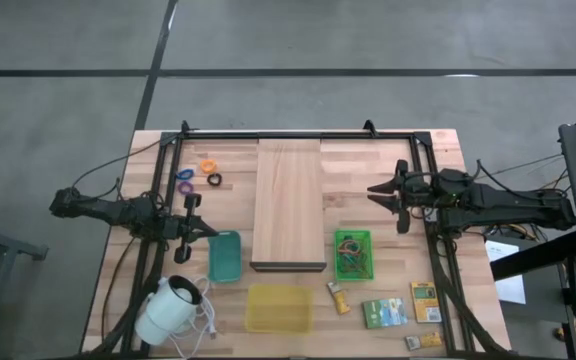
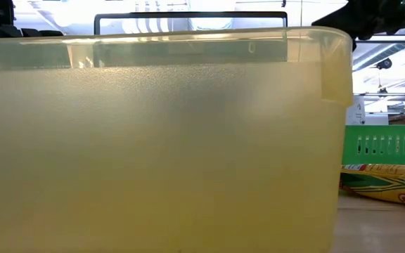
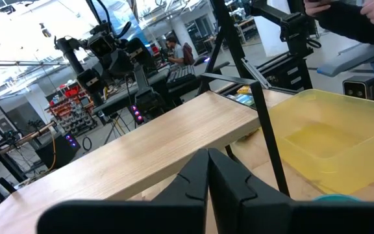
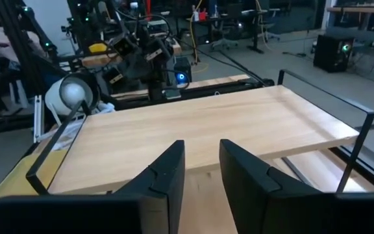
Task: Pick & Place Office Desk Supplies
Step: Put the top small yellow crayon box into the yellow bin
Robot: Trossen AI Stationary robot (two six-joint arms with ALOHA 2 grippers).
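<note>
Small rings lie on the table's far left: orange (image 1: pixel 207 166), purple (image 1: pixel 184 175), blue (image 1: pixel 186 187) and black (image 1: pixel 214 180). A green basket (image 1: pixel 353 254) holds rubber-band loops. Yellow-green packets (image 1: pixel 384 312) lie near the right front corner. My left gripper (image 1: pixel 211 230) (image 3: pixel 208 170) is shut and hovers beside the long wooden board's (image 1: pixel 289 205) left edge, touching nothing. My right gripper (image 1: pixel 371 190) (image 4: pixel 202 162) is open and hovers off the board's right edge, its fingers pointing at the board.
A teal tray (image 1: pixel 225 255) and a yellow tray (image 1: pixel 279 307) (image 2: pixel 160 140) sit near the front; the yellow tray fills the low view. A white round corded device (image 1: pixel 168 308) lies at the front left. A black frame (image 1: pixel 298 134) runs along the far edge.
</note>
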